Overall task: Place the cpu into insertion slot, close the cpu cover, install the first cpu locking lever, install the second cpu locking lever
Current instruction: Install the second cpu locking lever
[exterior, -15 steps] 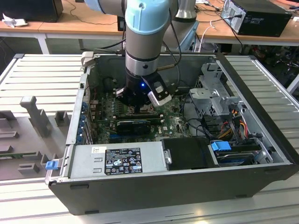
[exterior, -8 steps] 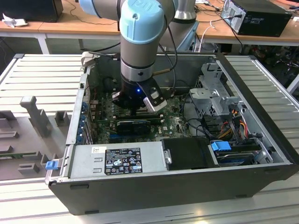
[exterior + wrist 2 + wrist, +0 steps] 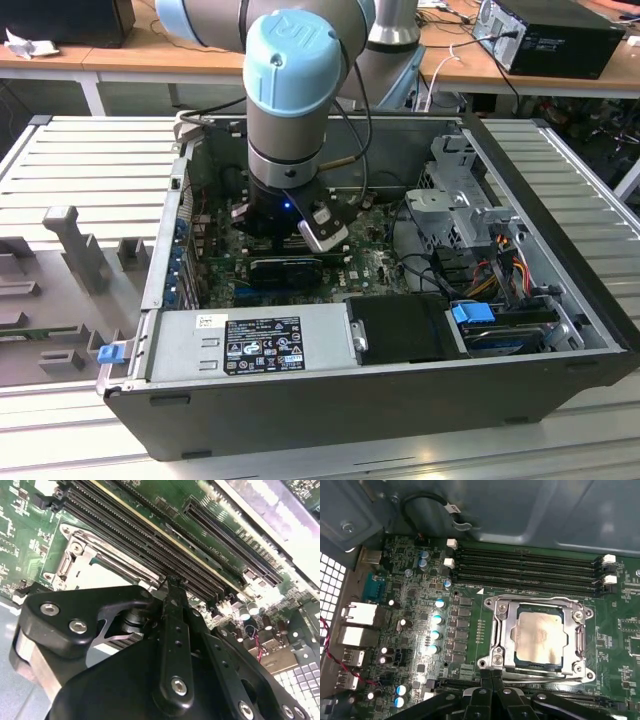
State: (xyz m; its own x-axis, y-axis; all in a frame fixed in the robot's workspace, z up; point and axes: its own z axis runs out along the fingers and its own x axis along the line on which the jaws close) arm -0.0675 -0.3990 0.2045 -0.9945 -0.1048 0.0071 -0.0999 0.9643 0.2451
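Closed gripper [image 3: 491, 680] at insertion slot [image 3: 492, 630] edge, cpu [image 3: 540, 636] seated just beyond

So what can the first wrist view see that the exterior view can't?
In the first wrist view: the cpu lying in the insertion slot, with the cpu cover shut around it, and the fingers pressed together at the socket's edge. In the exterior view: the whole computer case and the arm. In both: the green motherboard.
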